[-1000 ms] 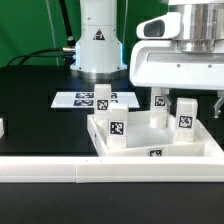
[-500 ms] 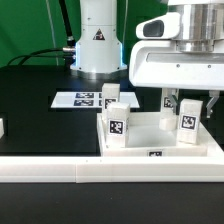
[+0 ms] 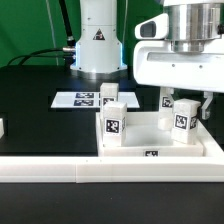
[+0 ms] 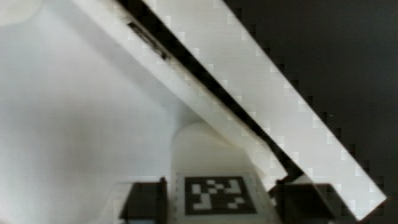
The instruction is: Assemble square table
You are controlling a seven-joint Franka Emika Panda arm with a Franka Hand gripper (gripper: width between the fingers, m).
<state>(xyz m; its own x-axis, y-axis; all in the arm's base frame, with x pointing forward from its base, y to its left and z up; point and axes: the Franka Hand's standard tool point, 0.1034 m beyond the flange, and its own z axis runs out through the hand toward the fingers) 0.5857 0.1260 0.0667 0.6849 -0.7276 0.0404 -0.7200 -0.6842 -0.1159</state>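
The square table slab [image 3: 132, 150] lies upside down on the black table against the front rail, with a tag on its near edge. Three white tagged legs stand in its corners: front left [image 3: 115, 128], back left [image 3: 110, 96] and back right [image 3: 170, 101]. My gripper [image 3: 184, 114] hangs over the front right corner, shut on a fourth upright leg [image 3: 181, 117]. In the wrist view that leg [image 4: 217, 193] sits tight between my dark fingers [image 4: 153, 202], with the slab's raised rim [image 4: 228, 62] running diagonally beyond it.
A long white rail [image 3: 60, 171] borders the table's front. The marker board [image 3: 75, 100] lies flat behind the slab, on the exterior view's left. The arm's base [image 3: 97, 45] stands at the back. A small white part [image 3: 2, 127] shows at the left edge.
The slab with its legs has turned since one second ago, its back swinging towards the exterior view's right. The held leg has turned slightly in my gripper, and its tag now faces a little more leftward.
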